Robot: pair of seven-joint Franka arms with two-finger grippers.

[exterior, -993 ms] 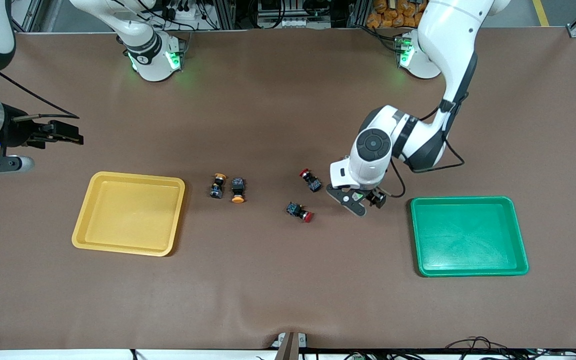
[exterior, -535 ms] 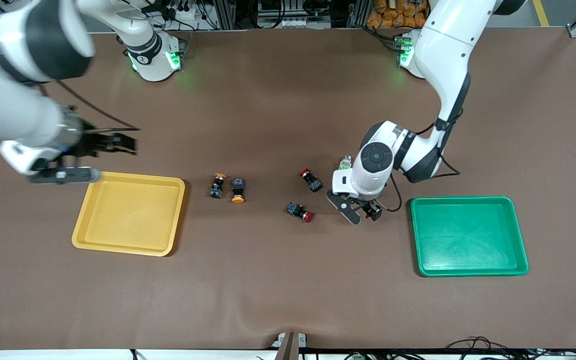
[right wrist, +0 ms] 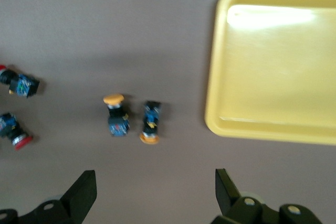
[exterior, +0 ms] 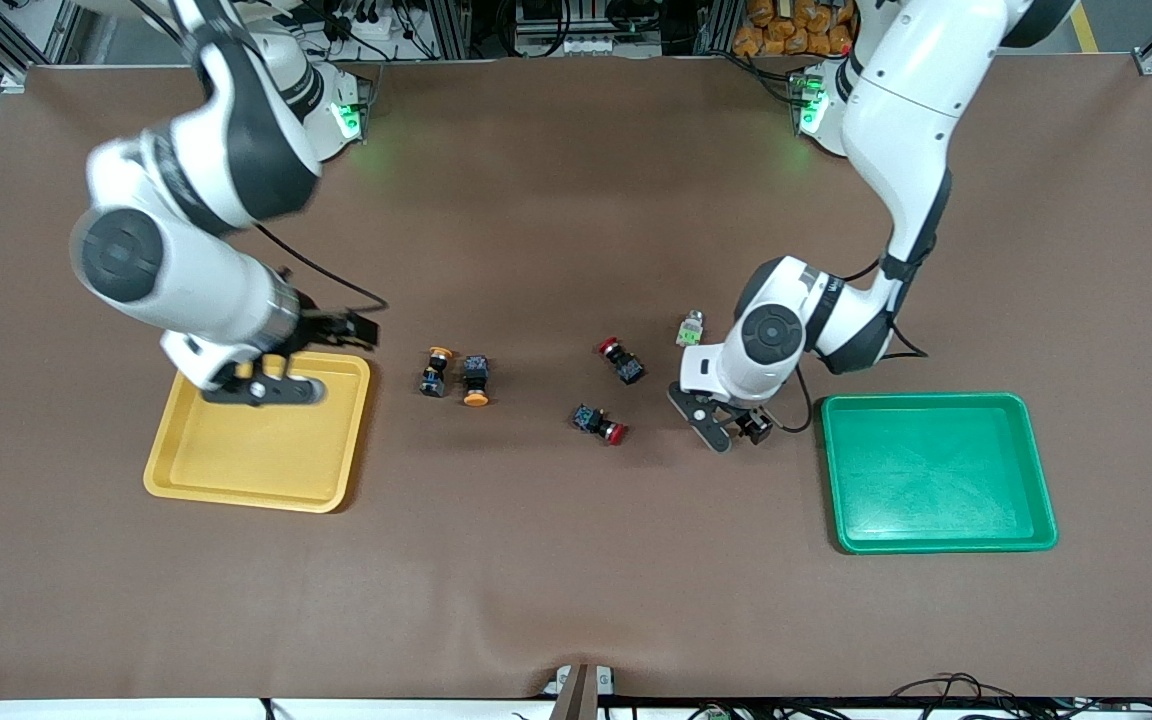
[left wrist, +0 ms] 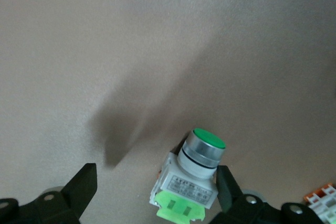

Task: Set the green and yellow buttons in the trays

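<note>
Left gripper (exterior: 733,425) low over the bare table between the red-capped switches and the green tray (exterior: 939,473), fingers (left wrist: 79,190) spread wide, holding nothing; in the left wrist view, a green button (left wrist: 191,174) lying on its side on the table close to one fingertip, contact not determinable; whitish-silver body, round green cap, light green block at the base. Right gripper (exterior: 261,385) above the rim of the yellow tray (exterior: 258,430) at the edge farther from the front camera, fingers (right wrist: 81,192) likewise fully parted, empty. Second green button (exterior: 689,329) on the table just beside the left arm's wrist, farther from the front camera. Two yellow buttons (exterior: 435,371) (exterior: 476,380) lying side by side between the yellow tray and the red-capped switches (exterior: 621,361) (exterior: 600,423); black bodies, yellow-orange caps pointing opposite ways. Both trays without contents.
</note>
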